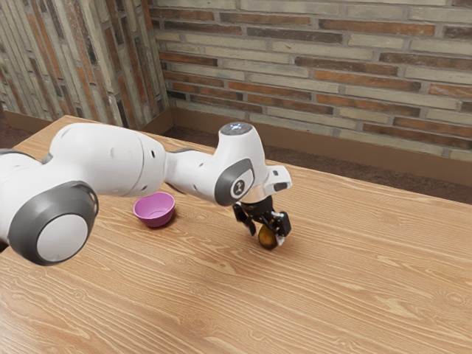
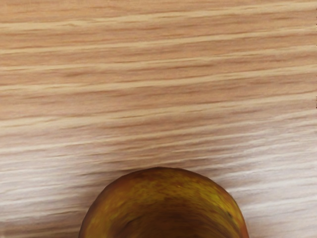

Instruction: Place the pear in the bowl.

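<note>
One pink bowl [image 1: 155, 215], upright | pear [image 1: 267, 237] outside it, near parted fingers [image 1: 282, 223]

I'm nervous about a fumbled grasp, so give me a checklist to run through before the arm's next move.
1. Bowl upright, with room for the fruit: ok, nothing seen inside.
2. Pear below the hand: ok, it looms at the wrist view's lower edge.
3. Gripper open around the pear's level: ok, fingers apart.
4. Pear centred between the fingers: cannot tell.
5. Pear gripped, ready to lift: not ok; closing probably comes first.
</note>
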Action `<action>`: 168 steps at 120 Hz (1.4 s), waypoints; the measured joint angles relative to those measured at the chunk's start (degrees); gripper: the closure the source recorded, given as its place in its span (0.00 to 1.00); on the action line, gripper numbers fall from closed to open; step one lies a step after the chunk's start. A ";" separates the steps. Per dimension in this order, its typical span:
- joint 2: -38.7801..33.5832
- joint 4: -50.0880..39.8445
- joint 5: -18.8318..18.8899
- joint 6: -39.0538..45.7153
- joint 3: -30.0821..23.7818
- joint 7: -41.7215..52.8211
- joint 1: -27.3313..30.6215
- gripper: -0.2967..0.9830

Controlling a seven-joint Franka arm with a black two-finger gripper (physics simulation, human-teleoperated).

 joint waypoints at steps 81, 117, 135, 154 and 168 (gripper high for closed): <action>-4.02 -0.27 1.00 -1.19 4.35 0.03 -0.01 0.63; -13.98 -11.53 2.76 -5.73 12.25 -1.57 2.37 0.74; -16.30 -13.47 3.57 -6.49 13.34 -2.22 5.97 0.79; -16.62 -13.68 4.14 -7.02 13.70 -2.82 8.43 0.80; -16.63 -14.44 4.18 -7.27 14.66 -3.00 9.34 0.78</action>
